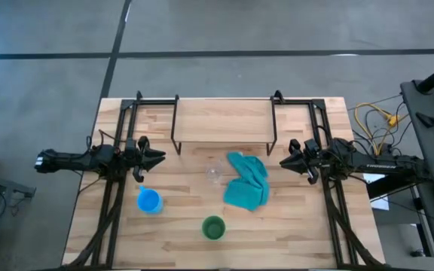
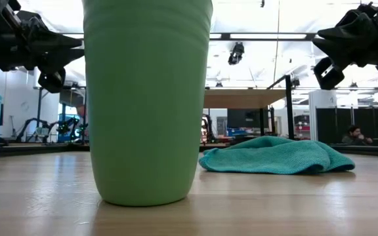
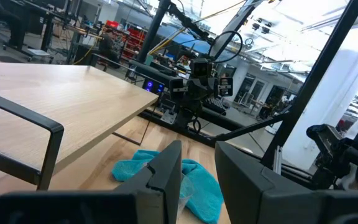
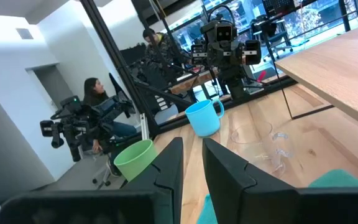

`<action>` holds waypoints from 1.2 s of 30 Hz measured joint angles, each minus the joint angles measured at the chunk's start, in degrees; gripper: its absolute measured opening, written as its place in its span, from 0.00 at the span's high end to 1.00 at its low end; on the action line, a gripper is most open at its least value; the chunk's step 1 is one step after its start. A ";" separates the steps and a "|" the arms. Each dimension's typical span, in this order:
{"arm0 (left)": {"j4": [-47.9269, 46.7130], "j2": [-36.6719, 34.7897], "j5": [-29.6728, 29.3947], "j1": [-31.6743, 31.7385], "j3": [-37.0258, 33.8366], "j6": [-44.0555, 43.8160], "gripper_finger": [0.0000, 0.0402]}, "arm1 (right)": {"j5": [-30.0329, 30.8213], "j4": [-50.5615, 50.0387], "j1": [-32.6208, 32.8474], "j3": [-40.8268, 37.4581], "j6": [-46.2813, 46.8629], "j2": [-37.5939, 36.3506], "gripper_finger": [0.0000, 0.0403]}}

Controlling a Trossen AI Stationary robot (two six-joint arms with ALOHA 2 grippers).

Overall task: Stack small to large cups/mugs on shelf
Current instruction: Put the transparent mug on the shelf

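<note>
The green cup (image 1: pixel 214 227) stands upright near the table's near edge and fills the low view (image 2: pixel 147 98). The blue mug (image 1: pixel 149 201) stands upright to its left, handle visible in the right wrist view (image 4: pixel 204 116). The clear glass cup (image 1: pixel 215 172) stands mid-table in front of the shelf (image 1: pixel 222 120), seen also in the right wrist view (image 4: pixel 272 148). My left gripper (image 1: pixel 160 156) hovers at the table's left, open, holding nothing. My right gripper (image 1: pixel 283 161) hovers at the right, open, holding nothing.
A crumpled teal cloth (image 1: pixel 247 181) lies right of the glass cup, between it and my right gripper. Black frame rails (image 1: pixel 111 203) run along both table sides. People sit in the room beyond (image 4: pixel 95 93).
</note>
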 joint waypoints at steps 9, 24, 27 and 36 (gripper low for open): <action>-0.02 0.00 -0.01 0.00 0.00 -0.01 0.79 | 2.92 0.04 -0.02 -0.01 0.21 0.02 0.86; -0.02 -0.01 -2.43 0.00 0.00 0.32 0.79 | 12.12 0.58 0.02 9.95 -16.25 2.36 0.86; -0.02 0.00 -2.63 0.00 0.00 0.43 0.79 | 17.63 -11.21 -0.02 17.95 -23.10 6.53 0.86; 2.47 1.13 -1.61 0.02 4.18 -1.32 0.79 | 20.24 -24.85 -0.02 37.45 -30.52 24.28 0.86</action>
